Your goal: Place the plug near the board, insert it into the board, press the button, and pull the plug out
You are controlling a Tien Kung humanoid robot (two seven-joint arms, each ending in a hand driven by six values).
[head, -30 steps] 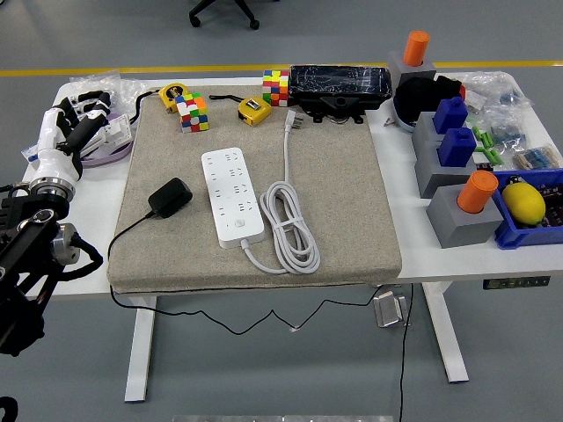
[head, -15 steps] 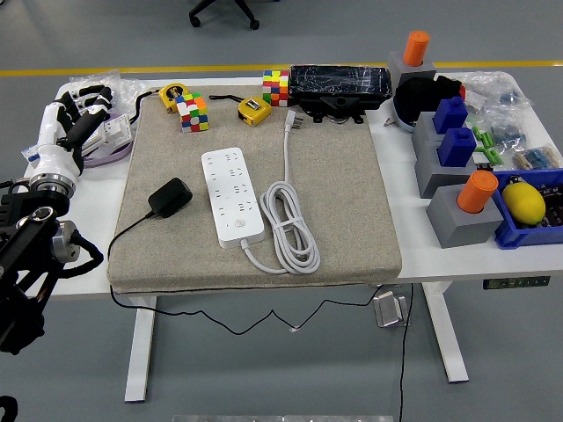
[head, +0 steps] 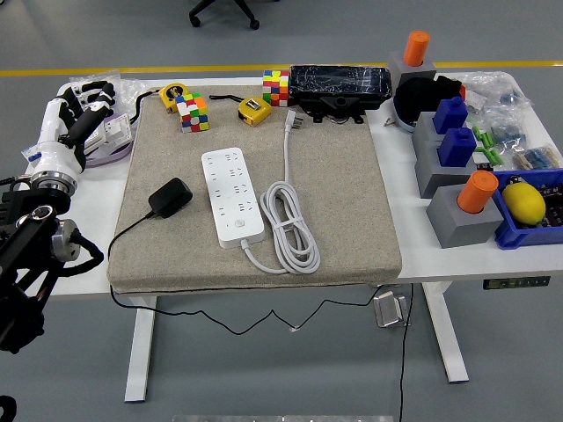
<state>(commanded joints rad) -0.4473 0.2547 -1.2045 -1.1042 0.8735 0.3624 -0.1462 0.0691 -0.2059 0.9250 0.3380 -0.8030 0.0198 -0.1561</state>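
Note:
A white power strip (head: 232, 195) lies lengthwise on the beige mat (head: 352, 211), its round button near the front end. Its white cable (head: 290, 227) is coiled to its right. A black plug adapter (head: 170, 197) with a thin black cord lies on the mat just left of the strip. My left hand (head: 75, 123), white with black fingers, hovers over the table's left edge, well left of the plug, fingers relaxed and empty. The right arm is out of view.
Two colour cubes (head: 192, 112) (head: 275, 87), two yellow tape measures (head: 254, 109), and a black box (head: 339, 84) sit at the mat's far edge. Grey blocks with blue and orange pegs (head: 458, 189) and a blue bin with a lemon (head: 522, 202) stand at the right.
My left hand has drifted slightly up and away over the table's left edge. Nothing else has moved.

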